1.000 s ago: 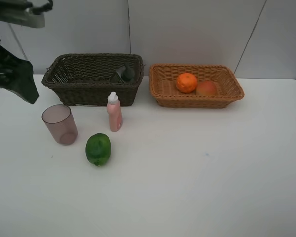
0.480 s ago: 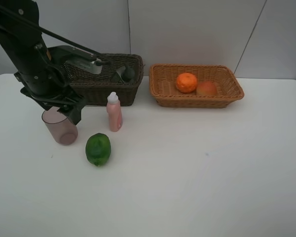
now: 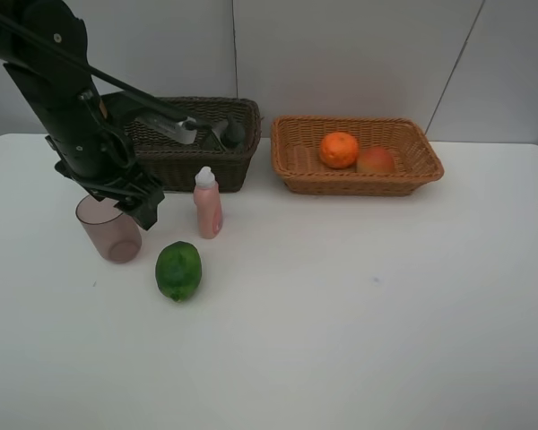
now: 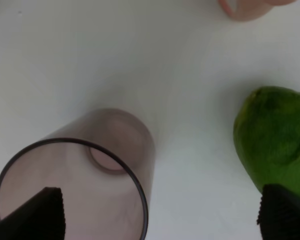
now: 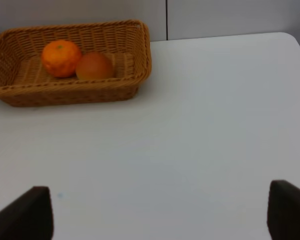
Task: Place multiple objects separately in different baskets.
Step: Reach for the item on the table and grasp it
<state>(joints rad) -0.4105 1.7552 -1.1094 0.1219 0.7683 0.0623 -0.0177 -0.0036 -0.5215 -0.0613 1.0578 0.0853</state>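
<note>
**Left arm over cup, both grippers empty**

Left gripper (image 3: 149, 213) (image 4: 160, 216) is wide open, holding nothing, hovering just above the cup (image 3: 109, 227) (image 4: 75, 170). The lime (image 3: 178, 270) (image 4: 275, 135) and pink bottle (image 3: 208, 206) stand on the table near the cup. The pump bottle (image 3: 226, 134) is in the dark basket (image 3: 197, 170). The orange (image 3: 339, 150) (image 5: 61, 58) and red fruit (image 3: 375, 160) (image 5: 94, 66) touch in the tan basket (image 3: 359, 186) (image 5: 65, 92). Right gripper (image 5: 157, 212) is spread wide and empty over bare table.

The left hand (image 3: 136, 201) has swung down to the mauve cup (image 3: 110, 229).
</note>
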